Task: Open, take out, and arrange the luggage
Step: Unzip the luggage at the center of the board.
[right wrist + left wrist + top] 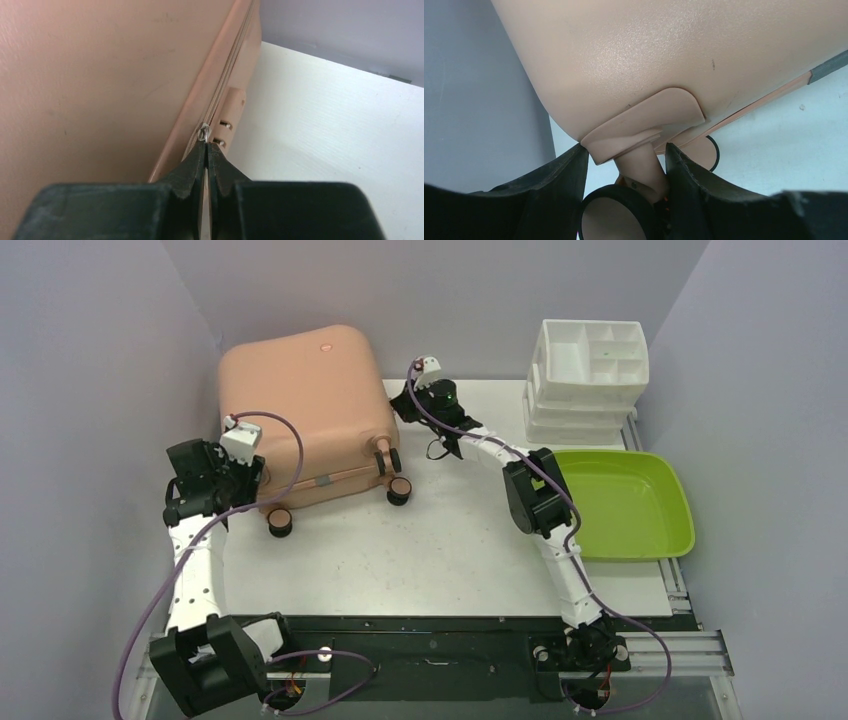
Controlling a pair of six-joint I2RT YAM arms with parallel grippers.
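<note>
- The right gripper (207, 150) has its jaws pressed fully together, pinching the small silver zipper pull (204, 133) at the seam on the suitcase's right side.
- The left gripper (624, 160) stands about half open. Both fingertips (576, 162) rest against the caster mount (644, 120) at the near-left corner, just above a dark wheel (611, 215). This looks like a bracing hold.
- The luggage (300, 400) lies flat and closed on the table (450, 540) at the far left, close to the wall, with its wheels facing the arms.
- Well apart to the right are a lime-green tray (625, 505) and, behind it, a stack of white drawer organizers (590, 365).
- The shell is probably stiff, smooth and slippery, and too broad for either jaw to span. It is also likely to roll or slide when the zipper is pulled.
- The best places to grip are probably the small projecting parts: the pull tab, the caster mounts and, once unzipped, the lid edge.
- The pull tab is thin and could slip from the fingers if dragged off the line of the seam.
</note>
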